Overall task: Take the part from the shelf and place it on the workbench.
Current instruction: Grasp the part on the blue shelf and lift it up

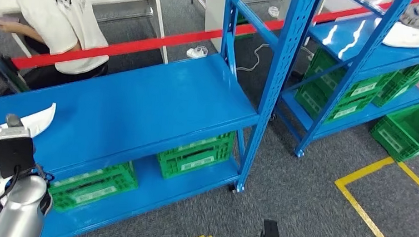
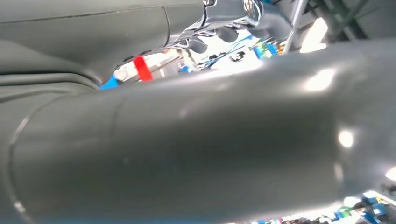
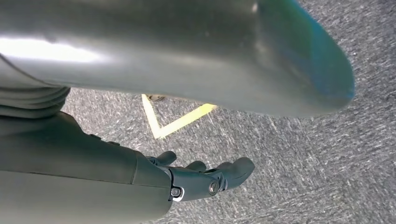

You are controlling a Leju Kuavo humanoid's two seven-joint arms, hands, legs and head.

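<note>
White curved plastic part (image 1: 35, 118) lying on blue metal shelf (image 1: 141, 111) beside left arm, left hand's state not determinable; right hand (image 3: 205, 179) hanging over grey carpet (image 3: 299, 154), fingers apart, holding nothing.

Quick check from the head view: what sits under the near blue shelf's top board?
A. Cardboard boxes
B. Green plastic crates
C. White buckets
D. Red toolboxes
B: two green plastic crates stand on the lower board of the near blue shelf, below its top surface.
</note>
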